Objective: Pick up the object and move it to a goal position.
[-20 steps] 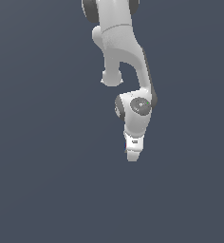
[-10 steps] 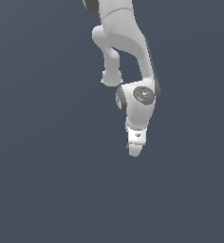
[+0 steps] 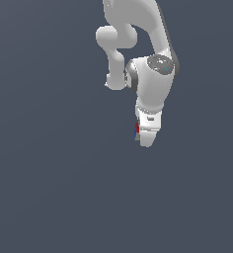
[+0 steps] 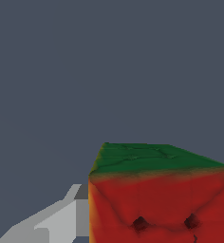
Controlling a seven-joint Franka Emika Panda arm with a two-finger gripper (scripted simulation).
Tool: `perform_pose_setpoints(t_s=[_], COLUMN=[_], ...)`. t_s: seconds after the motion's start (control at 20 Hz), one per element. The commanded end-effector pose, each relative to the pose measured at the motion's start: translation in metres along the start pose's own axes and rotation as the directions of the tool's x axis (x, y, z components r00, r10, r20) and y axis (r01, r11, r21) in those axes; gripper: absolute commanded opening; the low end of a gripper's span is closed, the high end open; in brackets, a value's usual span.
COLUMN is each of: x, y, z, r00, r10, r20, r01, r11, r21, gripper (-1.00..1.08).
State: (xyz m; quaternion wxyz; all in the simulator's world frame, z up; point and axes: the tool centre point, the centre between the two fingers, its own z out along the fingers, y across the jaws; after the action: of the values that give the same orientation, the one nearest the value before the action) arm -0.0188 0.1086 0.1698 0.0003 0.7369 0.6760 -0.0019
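Since a second ago the arm has swung toward the exterior view's right; the gripper is clamped on the cube, which sits between its fingers; the carry looks underway, goal unseen.

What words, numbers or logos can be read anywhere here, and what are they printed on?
None: no readable text shows in either view.
The cube shows red and green faces with two dark dents, no lettering.
The white end effector has a small dark mark on its body, too small to read.
The grey background carries no signs.
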Motion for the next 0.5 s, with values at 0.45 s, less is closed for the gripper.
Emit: perform_pose_setpoints(t_s=[0.45], x=[0.013], y=[-0.026], z=[-0.141], r00=[1.0], r10=[-0.003], r20=[-0.003], r01=[0.003], r11=[1.0], r21=[-0.001], gripper=[-1.0])
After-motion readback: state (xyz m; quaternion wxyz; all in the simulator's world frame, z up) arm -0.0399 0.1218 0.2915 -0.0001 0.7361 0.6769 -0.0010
